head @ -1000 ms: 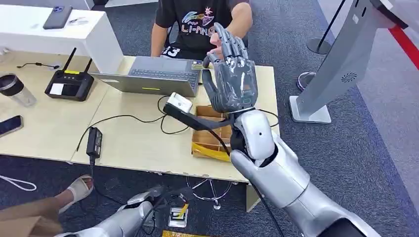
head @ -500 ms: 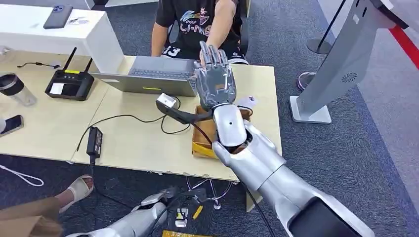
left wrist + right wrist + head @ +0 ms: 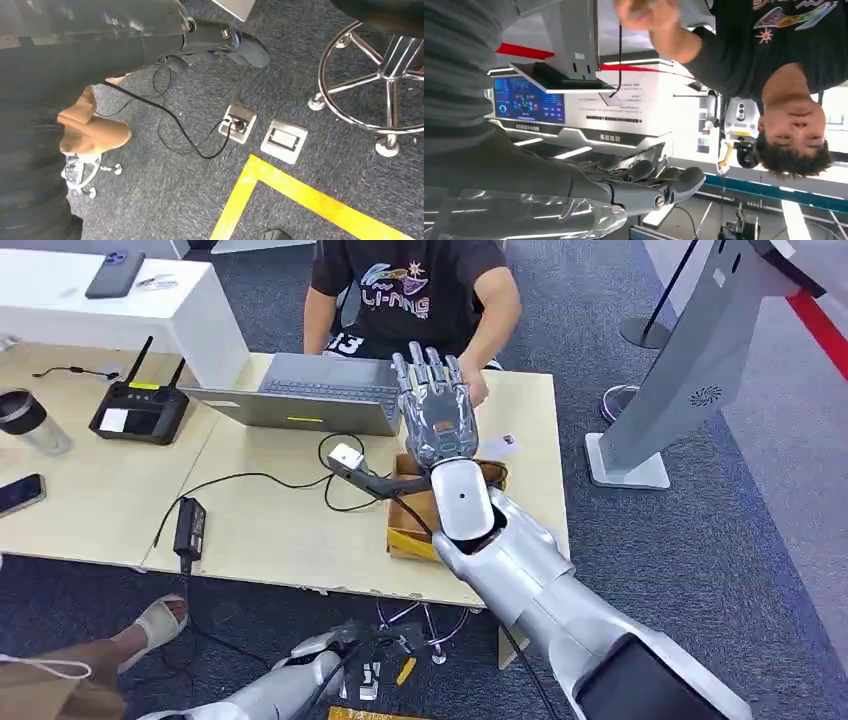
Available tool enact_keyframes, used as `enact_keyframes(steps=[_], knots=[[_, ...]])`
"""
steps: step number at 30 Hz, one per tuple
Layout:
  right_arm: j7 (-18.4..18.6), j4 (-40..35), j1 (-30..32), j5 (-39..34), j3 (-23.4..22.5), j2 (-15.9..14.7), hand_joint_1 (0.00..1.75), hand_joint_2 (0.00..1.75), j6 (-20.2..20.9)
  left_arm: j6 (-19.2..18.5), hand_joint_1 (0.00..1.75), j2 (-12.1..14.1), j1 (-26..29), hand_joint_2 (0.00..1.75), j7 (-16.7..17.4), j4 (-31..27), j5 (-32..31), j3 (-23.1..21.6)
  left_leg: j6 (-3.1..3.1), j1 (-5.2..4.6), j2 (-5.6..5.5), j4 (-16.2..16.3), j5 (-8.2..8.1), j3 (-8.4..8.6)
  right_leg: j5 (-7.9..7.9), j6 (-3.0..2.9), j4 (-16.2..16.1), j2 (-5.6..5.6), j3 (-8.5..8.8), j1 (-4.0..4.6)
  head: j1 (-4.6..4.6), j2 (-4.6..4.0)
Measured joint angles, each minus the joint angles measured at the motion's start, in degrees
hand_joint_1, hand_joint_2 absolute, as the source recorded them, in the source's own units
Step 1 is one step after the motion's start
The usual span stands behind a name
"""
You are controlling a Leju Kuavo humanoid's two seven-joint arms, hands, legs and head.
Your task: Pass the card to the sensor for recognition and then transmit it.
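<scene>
Right hand point(image 3: 436, 418) is hovering over the far side of the table point(image 3: 270, 540), palm away from the head camera, fingers pointing toward 12 o'clock. Fingers point(image 3: 649, 182) are extending nearly straight and slightly apart, gripping nothing.

A small white card point(image 3: 505, 445) is lying flat on the table at about 4 o'clock from the right hand, just beside the far right corner of the cardboard box point(image 3: 415, 525). It is too small to read, and the hand is not touching it.

The robot's own right wrist camera, a white-headed device on a black arm with a cable, is sticking out at 8 o'clock from the right hand.

A person point(image 3: 415, 290) in a black T-shirt is sitting at 12 o'clock behind the table. Their hand point(image 3: 474, 388) is resting at the table edge, at 4 o'clock from the robot's fingertips, just beside them. I can't tell whether they are touching.

Left hand point(image 3: 215, 47) is hanging below table level over the blue carpet, fingers loosely extending, holding nothing.

On the table toward 9 o'clock are sitting a black router point(image 3: 140, 410), a power brick point(image 3: 190, 525), a phone point(image 3: 20, 494) and a cup point(image 3: 27, 420). A grey kiosk stand point(image 3: 690, 360) is standing at 2 o'clock.
</scene>
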Motion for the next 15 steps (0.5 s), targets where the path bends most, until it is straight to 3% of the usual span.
enact_keyframes(steps=[9,15], knots=[[-2.80,0.46,2.56,-0.22,-1.31,-0.52,0.00,1.75,-3.52,-0.55,0.00,1.77,0.00,1.75,-1.31,0.24,0.81,-0.42,0.00,0.00,0.00,0.00,0.00,0.02,0.00,0.00,-0.01,0.00,0.00,0.00,0.00,0.00],[-3.34,-2.51,7.80,-1.60,-5.20,-4.72,0.00,1.75,-2.97,0.07,0.00,3.91,0.09,1.75,-4.91,0.24,0.44,-0.85,0.00,-0.01,-0.01,0.01,0.00,0.04,0.00,0.00,-0.01,-0.01,0.02,-0.01,0.00,0.00]])
